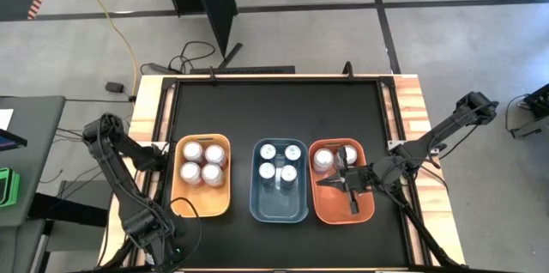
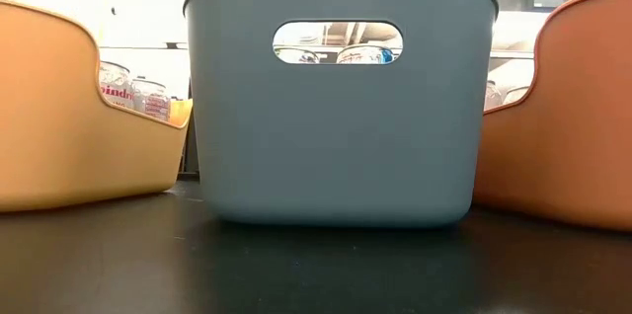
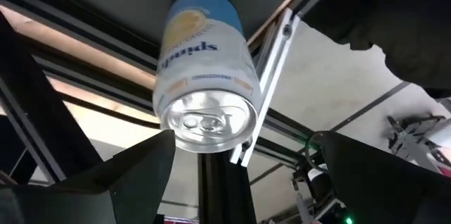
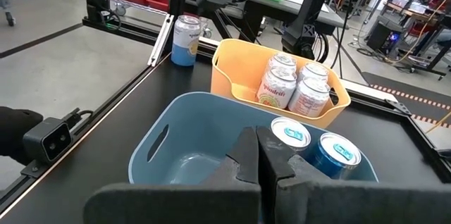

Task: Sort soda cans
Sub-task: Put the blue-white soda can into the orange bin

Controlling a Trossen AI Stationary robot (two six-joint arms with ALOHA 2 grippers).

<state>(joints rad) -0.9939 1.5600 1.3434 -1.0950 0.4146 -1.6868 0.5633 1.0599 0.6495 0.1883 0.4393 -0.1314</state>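
Note:
Silver-topped soda cans stand sorted in three bins: several in the orange bin (image 1: 202, 175), several in the blue bin (image 1: 280, 180), and two cans show in the red-orange bin (image 1: 341, 211). One white-and-blue can (image 4: 184, 39) stands alone on the table's near-left corner, nearer than the orange bin. My left gripper (image 3: 246, 143) hangs over that can (image 3: 203, 76), open, its fingers wide on either side of the silver top and apart from it. My right gripper (image 4: 257, 150) is shut and empty, hovering over the red-orange bin and pointing toward the blue one.
The three bins sit side by side across the middle of the black table (image 1: 274, 110); its far strip lies bare. In the low view the blue bin's wall (image 2: 341, 126) fills the middle of the picture. Raised rails (image 1: 388, 110) edge the table.

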